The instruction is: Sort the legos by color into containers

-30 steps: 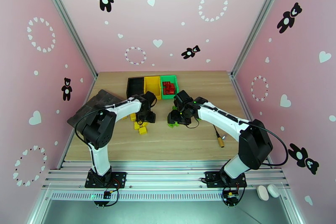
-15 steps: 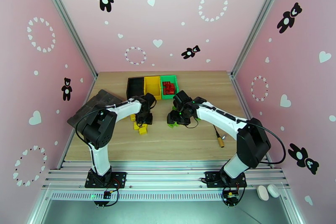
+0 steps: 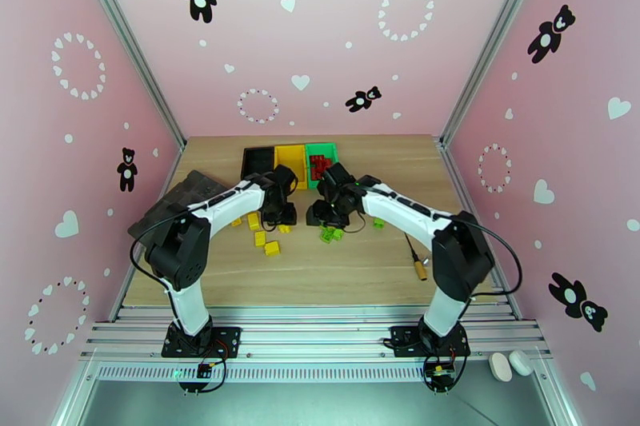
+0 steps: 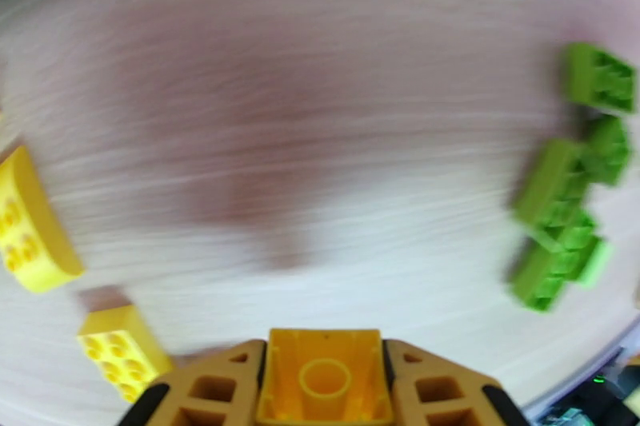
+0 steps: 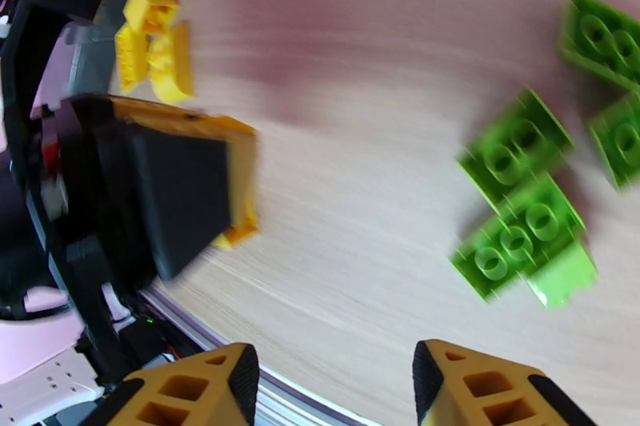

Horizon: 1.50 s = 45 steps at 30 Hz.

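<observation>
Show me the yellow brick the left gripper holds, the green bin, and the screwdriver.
yellow brick point(image 4: 324, 376), left wrist view, its hollow underside.
green bin point(image 3: 323, 146), top external view, its far rim.
screwdriver point(image 3: 419, 268), top external view, its wooden handle.

I count three bins: one black bin point(image 3: 258, 164), one yellow bin point(image 3: 290, 160), one green bin point(image 3: 334, 152). Yellow bricks point(image 3: 273, 248): one held brick point(image 4: 324, 372) in my left hand point(image 3: 280, 216), about five loose on the desk point(image 3: 320, 276). Green bricks point(image 3: 328, 234): about five, one lying apart. Red bricks point(image 3: 322, 167) sit heaped, too packed to count. One screwdriver point(image 3: 419, 266).
</observation>
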Each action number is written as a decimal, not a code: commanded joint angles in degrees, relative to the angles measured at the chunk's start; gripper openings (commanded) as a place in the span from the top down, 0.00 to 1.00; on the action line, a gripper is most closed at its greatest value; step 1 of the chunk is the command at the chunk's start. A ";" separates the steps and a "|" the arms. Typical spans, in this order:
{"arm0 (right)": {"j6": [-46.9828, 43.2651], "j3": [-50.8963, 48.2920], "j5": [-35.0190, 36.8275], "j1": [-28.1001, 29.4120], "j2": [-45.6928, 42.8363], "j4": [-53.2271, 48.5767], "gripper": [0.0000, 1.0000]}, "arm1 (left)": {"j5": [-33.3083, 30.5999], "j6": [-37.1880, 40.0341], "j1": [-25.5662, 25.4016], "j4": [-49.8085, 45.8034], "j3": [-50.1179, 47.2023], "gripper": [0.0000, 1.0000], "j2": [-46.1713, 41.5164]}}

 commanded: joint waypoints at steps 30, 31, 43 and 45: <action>-3.62 21.91 -11.43 -8.90 13.31 -5.08 0.45 | 4.02 -5.78 22.44 -7.10 40.77 0.52 20.02; -3.96 21.84 -11.16 -8.90 13.11 -5.43 0.45 | 3.81 -5.68 22.46 -7.43 41.61 0.48 20.29; -5.53 12.92 -6.82 -8.19 5.81 -5.77 0.43 | -1.01 -3.94 19.89 -6.22 26.75 0.27 7.65; -5.74 11.18 -5.94 -7.76 4.59 -5.84 0.42 | -2.85 -4.02 18.56 -6.10 21.74 0.25 4.13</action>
